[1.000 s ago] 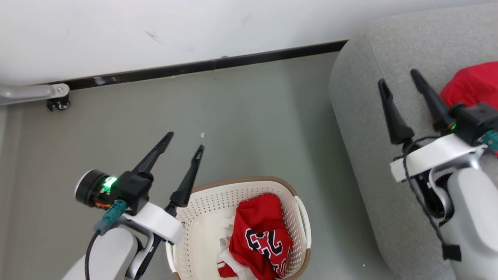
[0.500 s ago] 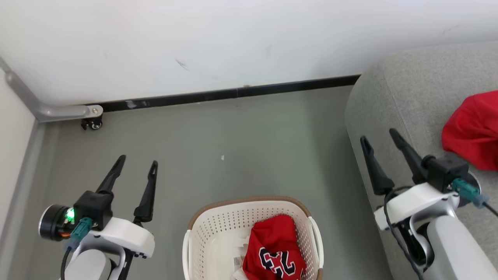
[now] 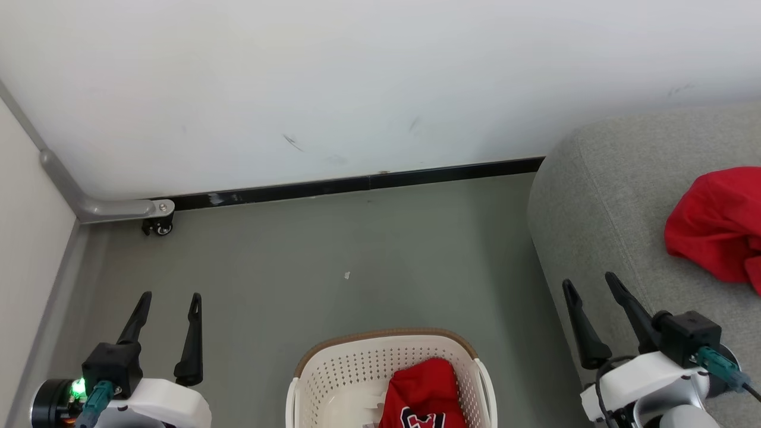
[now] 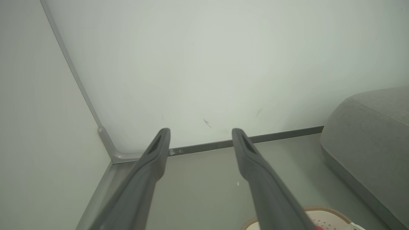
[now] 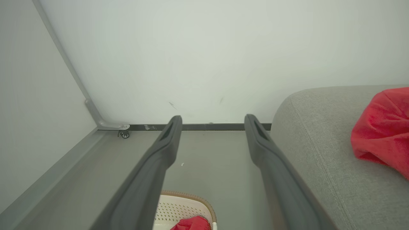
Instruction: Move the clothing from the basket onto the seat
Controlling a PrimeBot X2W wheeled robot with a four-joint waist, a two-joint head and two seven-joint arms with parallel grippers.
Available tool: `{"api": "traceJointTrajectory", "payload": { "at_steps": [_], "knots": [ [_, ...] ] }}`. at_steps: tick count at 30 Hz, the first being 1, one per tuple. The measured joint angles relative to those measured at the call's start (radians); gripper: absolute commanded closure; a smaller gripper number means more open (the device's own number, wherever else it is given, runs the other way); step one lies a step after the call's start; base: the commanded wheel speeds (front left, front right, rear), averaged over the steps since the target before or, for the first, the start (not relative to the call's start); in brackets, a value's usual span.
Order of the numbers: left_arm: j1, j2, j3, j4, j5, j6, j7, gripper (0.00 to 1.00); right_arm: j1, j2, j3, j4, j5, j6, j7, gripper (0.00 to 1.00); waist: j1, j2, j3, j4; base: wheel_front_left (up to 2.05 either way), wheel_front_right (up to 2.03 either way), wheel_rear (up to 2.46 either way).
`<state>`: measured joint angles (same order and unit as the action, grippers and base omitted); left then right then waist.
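Note:
The cream basket (image 3: 339, 368) with a brown rim stands on the floor at the bottom middle of the head view, with a red jersey (image 3: 423, 397) bearing black-and-white lettering inside it. A plain red garment (image 3: 716, 229) lies on the grey seat (image 3: 600, 214) at the right. My left gripper (image 3: 169, 297) is open and empty, left of the basket. Over the seat's left edge, my right gripper (image 3: 588, 284) is open and empty too. In the right wrist view the red garment (image 5: 381, 131), the seat (image 5: 313, 134) and the basket (image 5: 182, 207) show.
A white wall with a black baseboard (image 3: 357, 181) runs behind. A grey metal leg with a small caster (image 3: 157, 226) sits at the left corner beside a pale panel. Grey floor (image 3: 357, 261) lies between wall, basket and seat.
The head camera has tilted up, so everything slid down the picture. Both grippers drew back toward the bottom corners, the right one away from the red garment on the seat. Both stay open.

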<state>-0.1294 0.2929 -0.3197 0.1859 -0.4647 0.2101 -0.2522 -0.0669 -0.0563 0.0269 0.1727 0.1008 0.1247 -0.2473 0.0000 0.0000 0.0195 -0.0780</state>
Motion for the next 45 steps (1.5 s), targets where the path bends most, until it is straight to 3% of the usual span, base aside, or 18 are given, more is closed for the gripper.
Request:
{"api": "traceJointTrajectory", "payload": {
  "at_steps": [17,32,45],
  "knots": [
    [0.112,0.001,0.065,-0.045,0.019,0.009,0.000,0.00,0.167,0.017,-0.067,-0.095,-0.034,0.000,0.000,0.00,0.0000,0.0000,-0.057,-0.027,0.00,0.00,0.00],
    [0.142,-0.019,0.092,-0.097,0.040,0.005,0.000,0.00,0.201,0.018,-0.046,-0.171,0.007,0.000,0.000,0.00,0.0000,0.0000,-0.075,-0.057,0.00,0.00,0.00],
    [0.160,-0.022,0.107,-0.110,0.068,-0.027,0.000,0.00,0.228,0.018,-0.048,-0.210,0.014,0.000,0.000,0.00,0.0000,0.0000,-0.066,-0.060,0.00,0.00,0.00]
  ]
}}
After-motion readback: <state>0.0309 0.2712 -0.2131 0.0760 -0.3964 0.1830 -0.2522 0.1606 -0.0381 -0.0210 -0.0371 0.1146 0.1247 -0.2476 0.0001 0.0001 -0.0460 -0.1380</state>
